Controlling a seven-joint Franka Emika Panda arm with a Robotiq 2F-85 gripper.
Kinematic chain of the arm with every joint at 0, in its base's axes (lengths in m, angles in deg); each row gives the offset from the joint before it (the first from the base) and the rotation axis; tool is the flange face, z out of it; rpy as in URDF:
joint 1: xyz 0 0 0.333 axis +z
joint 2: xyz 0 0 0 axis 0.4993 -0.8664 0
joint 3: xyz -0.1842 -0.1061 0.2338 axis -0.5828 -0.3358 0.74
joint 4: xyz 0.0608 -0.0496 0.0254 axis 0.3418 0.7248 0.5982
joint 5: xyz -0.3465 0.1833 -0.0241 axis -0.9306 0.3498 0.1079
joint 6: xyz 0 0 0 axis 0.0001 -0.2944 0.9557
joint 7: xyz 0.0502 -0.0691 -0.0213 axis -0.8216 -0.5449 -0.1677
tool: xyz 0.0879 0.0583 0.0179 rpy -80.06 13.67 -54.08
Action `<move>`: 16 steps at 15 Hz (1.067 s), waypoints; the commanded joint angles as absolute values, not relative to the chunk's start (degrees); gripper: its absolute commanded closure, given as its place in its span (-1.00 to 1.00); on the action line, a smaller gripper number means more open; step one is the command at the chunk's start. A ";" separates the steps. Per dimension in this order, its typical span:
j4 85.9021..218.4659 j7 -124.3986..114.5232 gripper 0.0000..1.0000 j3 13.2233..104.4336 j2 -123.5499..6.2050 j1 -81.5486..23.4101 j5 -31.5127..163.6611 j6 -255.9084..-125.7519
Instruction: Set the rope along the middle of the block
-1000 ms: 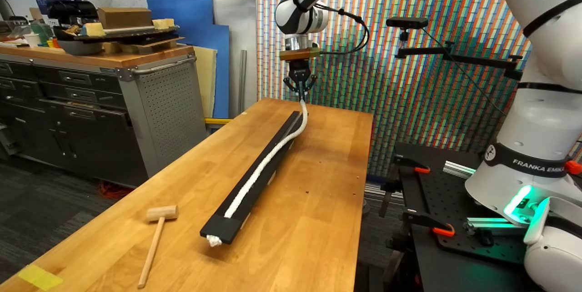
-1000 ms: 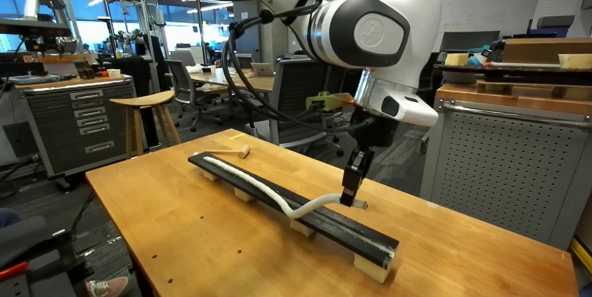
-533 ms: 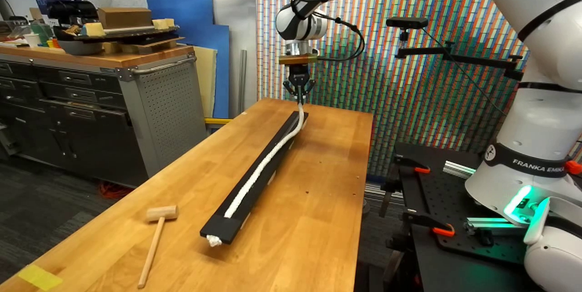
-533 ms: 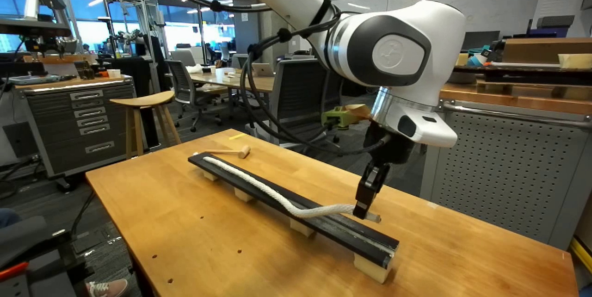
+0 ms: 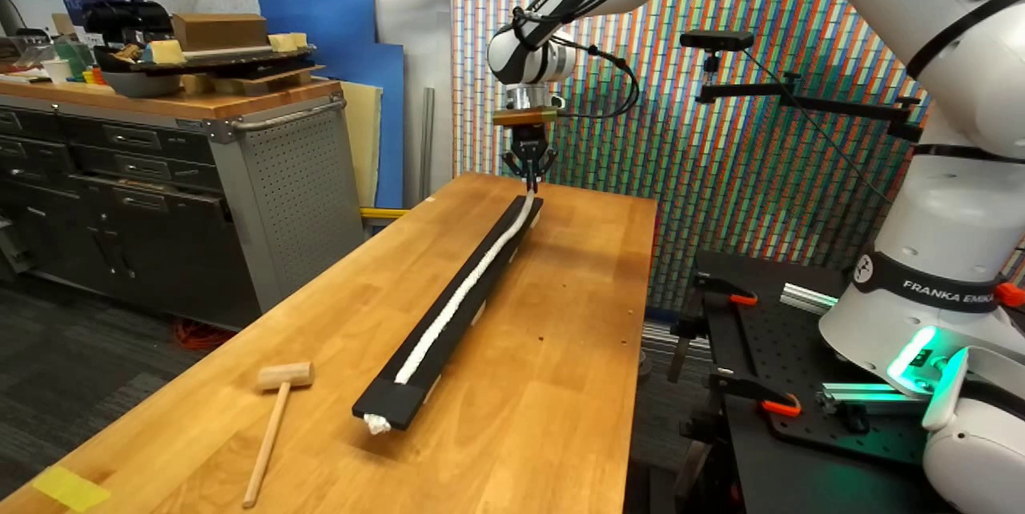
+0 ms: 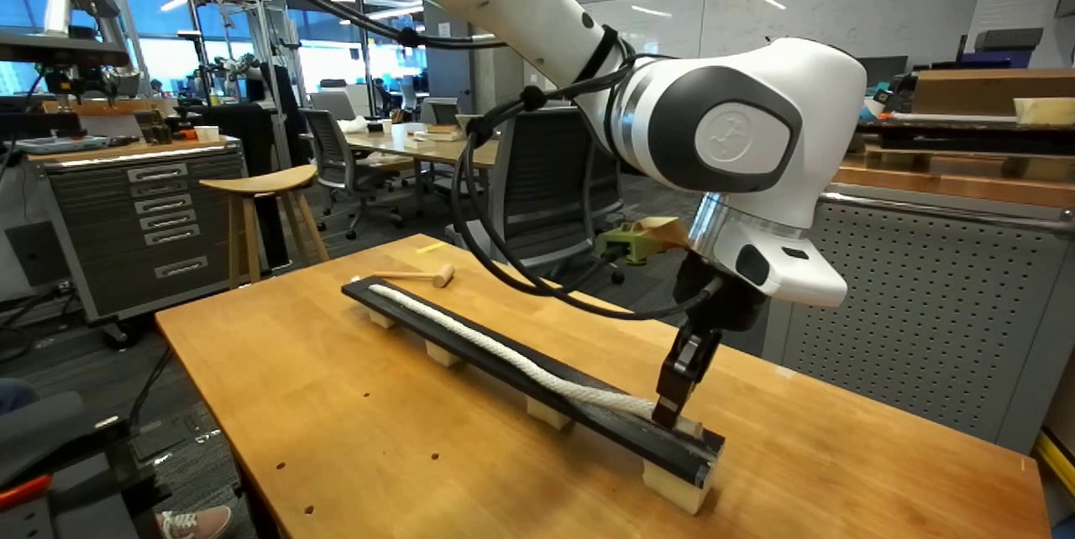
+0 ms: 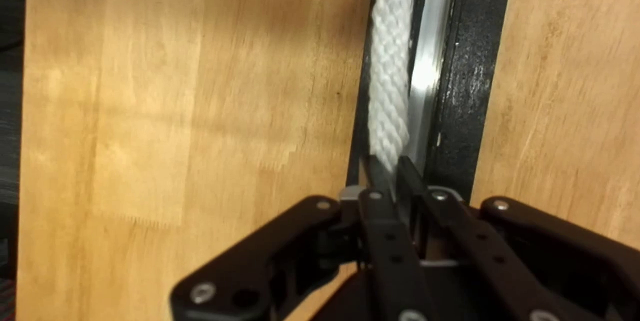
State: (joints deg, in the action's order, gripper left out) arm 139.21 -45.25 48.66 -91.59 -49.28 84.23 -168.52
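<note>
Going left to right along the block (image 6: 621, 430), as seen in an exterior view. Mallet (image 6: 442, 275): on the table (image 6: 353, 438), just beside the block's left end on its far side, idle, same spot as a second ago. Rope (image 6: 504, 352): one end runs under a black cover at that left end, its frayed tip poking out past the block; this stretch lies along the top, looks unchanged too. Around mid-block, here's the news: a second ago the rope sagged there, then rose in a loose bend; now the bend is nearly gone, just a gentle curve over the block's right half. Near the block's right end: gripper (image 6: 667, 415), pinching the rope close to its tail. It has come down and moved on toward that end. Tail pokes out past it, over the block; can't tell if touching. Pale support (image 6: 673, 484) sits under the block's right end.

Wrist view: rope runs beside a shiny strip (image 7: 425, 71) down the block's middle, not on it.

My read: laying-out mostly done, final placing in hand, but the right part seems off-centre. Next move wants a small shift toward the block's midline, then lower, then release. Risk: letting go now leaves a curve, or the rope rolls toward the block's edge.
</note>
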 commanded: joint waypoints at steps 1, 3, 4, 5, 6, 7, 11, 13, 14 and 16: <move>133.57 -46.53 0.95 49.09 -95.41 -50.43 85.66 -166.58; 131.99 -47.17 0.95 49.06 -96.68 -50.63 85.62 -166.48; 131.30 -47.71 0.95 48.95 -97.24 -50.65 85.52 -166.56; 130.65 -48.10 0.95 48.97 -97.71 -50.76 85.51 -166.47; 130.09 -48.66 0.95 48.89 -98.18 -50.79 85.43 -166.55; 129.56 -49.09 0.95 48.92 -98.57 -50.85 85.39 -166.47; 128.49 -50.64 0.95 49.13 -99.66 -50.93 85.37 -166.45; 127.86 -51.65 0.95 49.18 -99.98 -51.05 85.59 -166.87; 127.64 -52.28 0.95 49.08 -100.08 -51.01 85.51 -167.12; 127.61 -53.00 0.95 49.15 -100.03 -51.06 85.40 -167.05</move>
State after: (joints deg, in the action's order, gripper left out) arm 131.78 -51.32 48.87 -97.83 -49.84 84.30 -168.06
